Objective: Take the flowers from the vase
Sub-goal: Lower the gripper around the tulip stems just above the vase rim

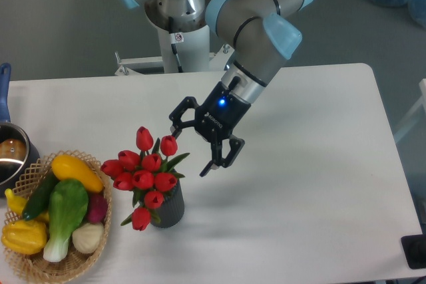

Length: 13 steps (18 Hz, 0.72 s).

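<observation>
Your gripper [191,153] hangs over the table [313,164] with its two fingers [216,159] spread wide apart and nothing between them (a blue light glows on its body). The flowers [144,176] sit just down and to the left of the fingertips in this view, still standing in the vase [171,208]; the nearest upper bud is close beside the left fingertip, though you cannot tell from here whether they touch. The vase stands upright below the gripper, its mouth hidden under the blooms. Farther left of the gripper, well apart from it, a basket [36,267] holds vegetables, and beyond that a pot [12,154] shows at the table's edge.
</observation>
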{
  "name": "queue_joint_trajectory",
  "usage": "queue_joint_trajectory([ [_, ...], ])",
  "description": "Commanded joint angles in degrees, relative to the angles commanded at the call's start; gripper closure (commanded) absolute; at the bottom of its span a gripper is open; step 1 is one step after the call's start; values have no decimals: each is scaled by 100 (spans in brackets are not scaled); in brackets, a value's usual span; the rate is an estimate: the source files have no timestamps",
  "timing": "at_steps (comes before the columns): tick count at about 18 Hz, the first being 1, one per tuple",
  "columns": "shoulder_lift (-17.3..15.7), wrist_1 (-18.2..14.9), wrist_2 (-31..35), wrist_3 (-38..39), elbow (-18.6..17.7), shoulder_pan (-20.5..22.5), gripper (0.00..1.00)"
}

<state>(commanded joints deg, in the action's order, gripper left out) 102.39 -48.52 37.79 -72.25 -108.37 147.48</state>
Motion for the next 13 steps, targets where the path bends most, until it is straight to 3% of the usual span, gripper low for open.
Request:
queue_joint_trajectory([
  [13,149,53,-18,0,88,-211,0],
])
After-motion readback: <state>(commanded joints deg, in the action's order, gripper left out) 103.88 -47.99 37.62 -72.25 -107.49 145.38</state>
